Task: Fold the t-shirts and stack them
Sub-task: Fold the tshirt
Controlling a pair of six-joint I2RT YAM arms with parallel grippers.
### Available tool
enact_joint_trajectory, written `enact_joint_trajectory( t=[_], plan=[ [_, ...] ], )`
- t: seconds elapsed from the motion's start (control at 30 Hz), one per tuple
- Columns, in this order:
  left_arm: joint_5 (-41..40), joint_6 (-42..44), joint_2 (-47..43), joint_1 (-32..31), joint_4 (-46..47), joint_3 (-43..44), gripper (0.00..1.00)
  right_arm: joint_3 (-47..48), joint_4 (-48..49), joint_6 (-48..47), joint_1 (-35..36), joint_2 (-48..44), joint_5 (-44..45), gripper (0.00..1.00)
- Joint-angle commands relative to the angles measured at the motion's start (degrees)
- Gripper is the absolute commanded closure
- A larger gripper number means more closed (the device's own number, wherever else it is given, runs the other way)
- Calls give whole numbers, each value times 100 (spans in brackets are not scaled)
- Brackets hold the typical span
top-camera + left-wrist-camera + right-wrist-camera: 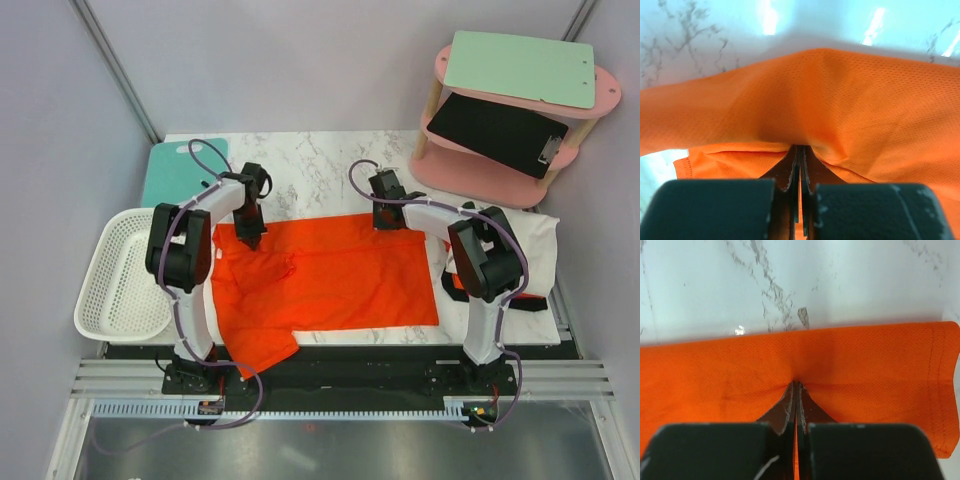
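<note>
One orange-red t-shirt (330, 275) lies spread across the marble table (310, 160), with one sleeve hanging toward the near edge at the left. My left gripper (250, 238) is shut on the shirt's far edge near its left end. In the left wrist view the cloth (865, 110) bunches up around the closed left gripper (800, 148). My right gripper (385, 222) is shut on the same far edge further right. In the right wrist view the fabric (880, 365) puckers at the right gripper (796, 384), and the hem shows at the right.
A white latticed basket (120, 275) stands left of the left arm, with a teal board (175, 170) behind it. A pink two-tier shelf (520, 110) holding a green board and a black clipboard stands at the back right. A white cloth (535, 240) lies at the right.
</note>
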Motion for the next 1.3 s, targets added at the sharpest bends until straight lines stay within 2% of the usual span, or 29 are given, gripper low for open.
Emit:
enact_joint_trajectory(
  t=[0.0, 0.17, 0.47, 0.53, 0.67, 0.77, 0.83, 0.9, 0.93, 0.97, 1.0, 1.1, 1.13, 1.2, 1.23, 1.27],
  plan=[
    [-148, -87, 425, -87, -104, 642, 98, 344, -229, -9, -18, 444, 513, 100],
    [-306, -113, 1075, -96, -420, 1381, 98, 748, -264, -9, -18, 901, 794, 100],
    [-745, 132, 2429, -96, -1360, 4121, 98, 2232, -387, -201, -142, 1921, 918, 100],
    [-920, 98, 2282, -140, -1370, 4072, 98, 2339, -387, -290, -142, 1843, 848, 100],
    [-1395, 1, 1080, -350, -888, 2819, 96, 1806, -300, -308, -142, 904, 743, 100],
    [-1475, -78, 42, -456, -667, 2071, 79, 1235, -291, -317, -133, -54, 733, 97],
    [-1484, -104, -650, -518, -579, 1718, 42, 900, -299, -238, -142, -772, 751, 92],
    [-1510, -201, -1075, -615, -562, 1129, 15, 312, -291, -185, -142, -1467, 716, 88],
    [-1501, -254, -1416, -641, -561, 945, 9, 118, -343, -107, -150, -1689, 698, 83],
    [-1440, -306, -1611, -711, -535, 508, 6, -301, -352, -88, -142, -1926, 620, 75],
    [-1440, -385, -1761, -755, -509, 277, 5, -506, -361, -36, -150, -2389, 549, 53],
    [-1449, -640, -2376, -1001, -360, -620, 5, -1306, -519, 201, -150, -3295, 347, 32],
    [-1431, -737, -2543, -1097, -255, -1039, 5, -1482, -650, 263, -150, -3508, 320, 29],
    [-1160, -965, -3026, -1177, 43, -1516, 6, -1895, -878, 578, -185, -3999, 363, 30],
    [-950, -1027, -3211, -1195, 262, -2075, 7, -1992, -1167, 710, -229, -4142, 355, 31],
    [-530, -1106, -3360, -1204, 700, -2333, 7, -2158, -1317, 886, -247, -4256, 320, 32]
  ],
)
